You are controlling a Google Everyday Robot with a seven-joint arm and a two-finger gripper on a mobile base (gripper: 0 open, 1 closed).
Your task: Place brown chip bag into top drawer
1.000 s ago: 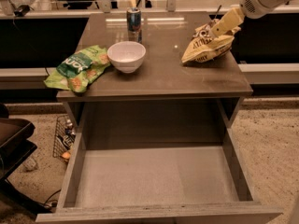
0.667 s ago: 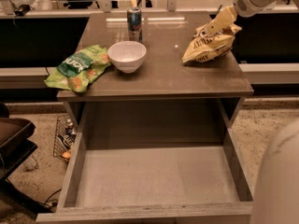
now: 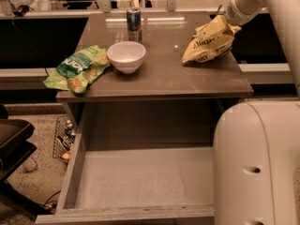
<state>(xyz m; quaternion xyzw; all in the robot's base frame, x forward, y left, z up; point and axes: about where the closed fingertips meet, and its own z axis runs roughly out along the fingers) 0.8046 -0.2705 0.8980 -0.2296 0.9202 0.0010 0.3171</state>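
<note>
End effector (image 3: 219, 20) sits at the top edge of the brown chip bag (image 3: 208, 43), well to the right of the white bowl (image 3: 126, 56) and a little farther back. The crinkled top of the bag hides the tip, so I cannot tell whether it is clamped on the bag or merely touching it. The bag leans up toward it, with its lower end apparently resting on the surface (image 3: 164, 81). The arm (image 3: 248, 1) runs up and away to the right from there.

A can (image 3: 134, 18) stands behind the bowl. A green chip bag (image 3: 77, 68) lies to the bowl's left, overhanging the edge. The top drawer (image 3: 140, 177) is pulled open below and in front of the bowl, its pale bottom showing. The robot's white body (image 3: 258, 163) covers the drawer's right part.

The main risk is a thin hold. A pinch on loose foil at the very top could slip, and the bag would drop back on the surface or fall off the right edge, which is close by. On the way forward the hanging bag may swing, catch the surface's front lip, or land on the drawer's front rim.
</note>
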